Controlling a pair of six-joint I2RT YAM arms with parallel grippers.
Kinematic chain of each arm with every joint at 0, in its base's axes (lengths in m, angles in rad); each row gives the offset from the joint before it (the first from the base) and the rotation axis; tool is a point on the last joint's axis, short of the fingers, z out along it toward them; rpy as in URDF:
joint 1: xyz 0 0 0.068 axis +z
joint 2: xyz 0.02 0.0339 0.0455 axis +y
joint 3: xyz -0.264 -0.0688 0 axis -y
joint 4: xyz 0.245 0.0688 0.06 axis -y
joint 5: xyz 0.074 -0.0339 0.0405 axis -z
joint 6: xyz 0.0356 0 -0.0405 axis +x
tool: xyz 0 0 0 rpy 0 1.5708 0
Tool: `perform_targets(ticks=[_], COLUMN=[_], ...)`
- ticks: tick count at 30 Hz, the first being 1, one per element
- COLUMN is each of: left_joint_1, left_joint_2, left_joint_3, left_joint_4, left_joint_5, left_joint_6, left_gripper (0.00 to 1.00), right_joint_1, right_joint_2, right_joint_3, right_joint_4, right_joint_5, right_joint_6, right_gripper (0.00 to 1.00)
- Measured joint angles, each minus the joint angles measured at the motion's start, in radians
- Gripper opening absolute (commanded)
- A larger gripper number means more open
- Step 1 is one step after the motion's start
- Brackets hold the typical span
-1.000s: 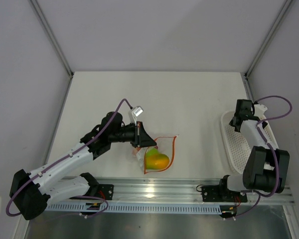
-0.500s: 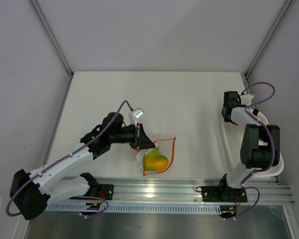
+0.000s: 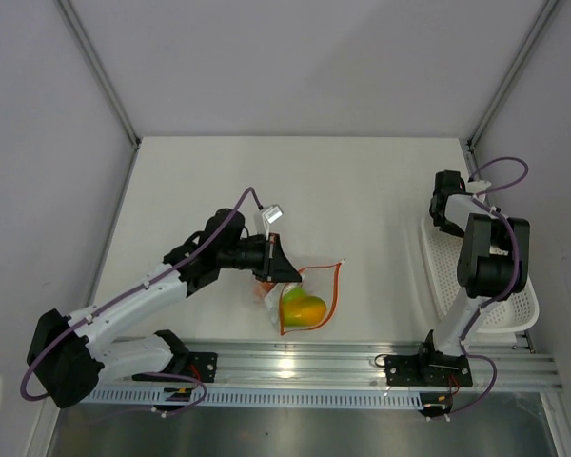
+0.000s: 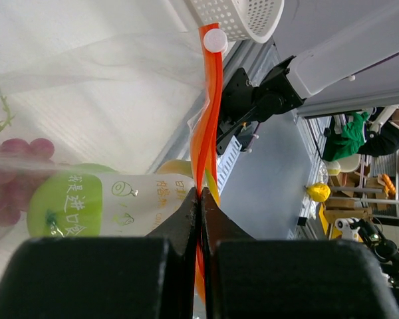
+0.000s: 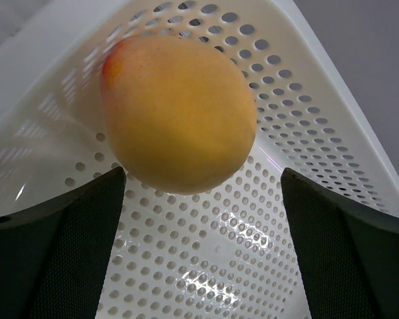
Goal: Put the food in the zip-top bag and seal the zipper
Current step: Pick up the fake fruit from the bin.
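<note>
Near the 6 o'clock edge of the table (image 3: 219, 181) lies the zip-top bag (image 3: 316, 284), with a lime green fruit (image 4: 60, 203) and a yellow fruit (image 3: 309, 307) inside. The left gripper (image 4: 199, 199) is clamped on its zipper (image 4: 209, 113). At 3 o'clock, the right gripper (image 5: 203, 179) stands wide apart inside the white basket (image 5: 306, 100), flanking a peach-coloured fruit (image 5: 179, 113) lying there.

We see a white table (image 3: 362, 190) with a matte, uniform surface. Two items lie directly on it. The clear zip-top bag (image 3: 319, 286) lies near the front edge, slightly left of centre, and its orange-red zipper (image 3: 334, 288) runs down its right side. The white perforated basket (image 3: 438, 268) rests along the right edge, well apart from the bag. An aluminium rail (image 3: 343, 360) runs along the table's near edge.
</note>
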Motion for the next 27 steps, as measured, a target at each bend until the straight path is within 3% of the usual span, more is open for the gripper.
perform_targets(ticks=[17,22,27], left_joint_1=[0.000,0.000,0.000], left_joint_2=[0.051,0.060,0.066], left_joint_3=[0.023,0.039,0.043], left_joint_4=[-0.002,-0.001,0.001], left_joint_5=[0.025,0.034,0.035], left_joint_6=[0.009,0.009,0.009], left_gripper=[0.01,0.01,0.01], right_joint_1=[-0.019,-0.035,-0.043], right_joint_2=[0.078,0.077,0.042], right_joint_3=[0.075,0.068,0.008], right_joint_4=[0.015,0.042,0.056], right_joint_5=[0.021,-0.009,-0.082], right_joint_6=[-0.022,-0.019,-0.006], right_gripper=[0.99,0.93,0.94])
